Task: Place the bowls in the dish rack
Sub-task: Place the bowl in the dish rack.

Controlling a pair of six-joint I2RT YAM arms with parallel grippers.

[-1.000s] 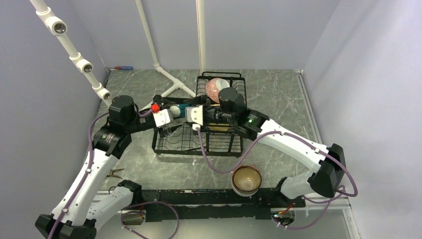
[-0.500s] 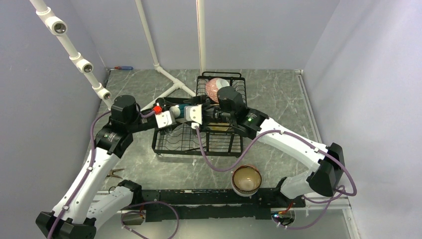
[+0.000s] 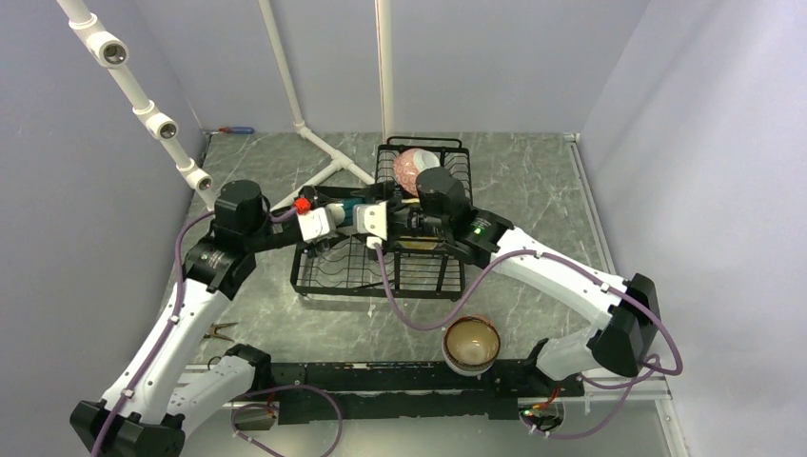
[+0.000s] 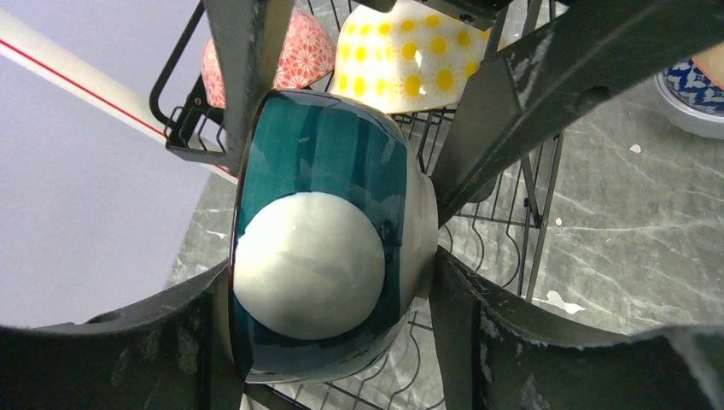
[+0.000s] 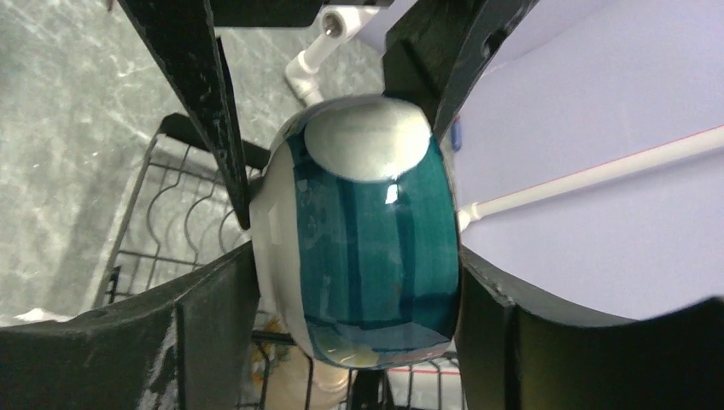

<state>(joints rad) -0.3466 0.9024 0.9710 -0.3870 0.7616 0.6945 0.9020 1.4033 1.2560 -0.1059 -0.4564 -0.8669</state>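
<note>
A teal-and-white bowl (image 3: pixel 344 211) hangs on its edge over the left end of the black wire dish rack (image 3: pixel 381 278). My left gripper (image 4: pixel 329 286) is shut on the bowl (image 4: pixel 320 256) from the left, across rim and foot. From the right, my right gripper (image 5: pixel 359 260) is opening to let go of that same bowl (image 5: pixel 371 231). A pink-patterned bowl (image 3: pixel 411 164) and a yellow-dotted bowl (image 4: pixel 401 60) rest in the rack's raised basket. A stack of brown-rimmed bowls (image 3: pixel 471 343) stands near the front edge. The left wrist view shows a dark blue-patterned bowl (image 4: pixel 696 94) on the table.
A white pipe frame (image 3: pixel 314 143) stands behind the rack, with a slanted pipe (image 3: pixel 143 105) at the left. Small pliers (image 3: pixel 221 330) lie by the left arm's base, and a red-and-blue tool (image 3: pixel 236 129) lies at the back wall.
My left gripper's fingers have closed onto the teal-and-white bowl, which the right gripper was holding before. Both wrists have barely moved.
</note>
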